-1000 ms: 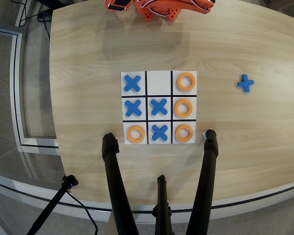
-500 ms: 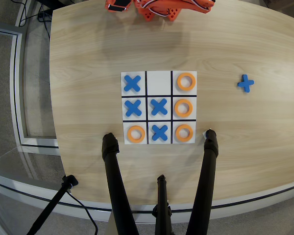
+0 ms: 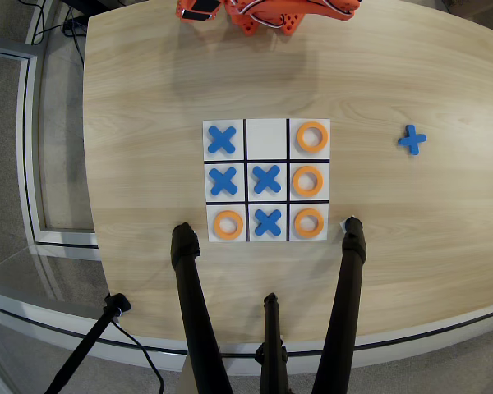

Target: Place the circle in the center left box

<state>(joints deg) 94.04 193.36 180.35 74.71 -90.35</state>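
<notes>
Pale wood-grain laminate covers the curved worktop (image 3: 148, 98), seen from overhead, with grey floor and a glass edge beyond its left side. At its middle lies a flat white board (image 3: 266, 137) ruled by black lines into nine squares. Four flat orange rings sit on it: one in the far right square (image 3: 312, 137), one in the right square of the middle row (image 3: 307, 181), one in the near right square (image 3: 309, 222) and one in the near left square (image 3: 228, 224). Each ring has a round hole showing white board beneath. Blue cross pieces fill the far left square (image 3: 222, 139), the left square of the middle row (image 3: 223, 180), the centre square (image 3: 266, 178) and the near middle square (image 3: 268, 222). Only the far middle square is bare. A fifth blue cross (image 3: 412, 140) lies alone on the wood, well apart to the right of the board.

Nothing on the worktop has shifted from the frames a second and half a second before; rings, crosses and arm hold the same places.

Orange plastic parts of the arm (image 3: 267, 12) show at the far edge, folded back and clear of the board; the gripper cannot be made out, so whether it is open or closed cannot be told. Black tripod legs (image 3: 189, 287) rise from the near edge, their feet just beside the board's near corners, covering no piece.
</notes>
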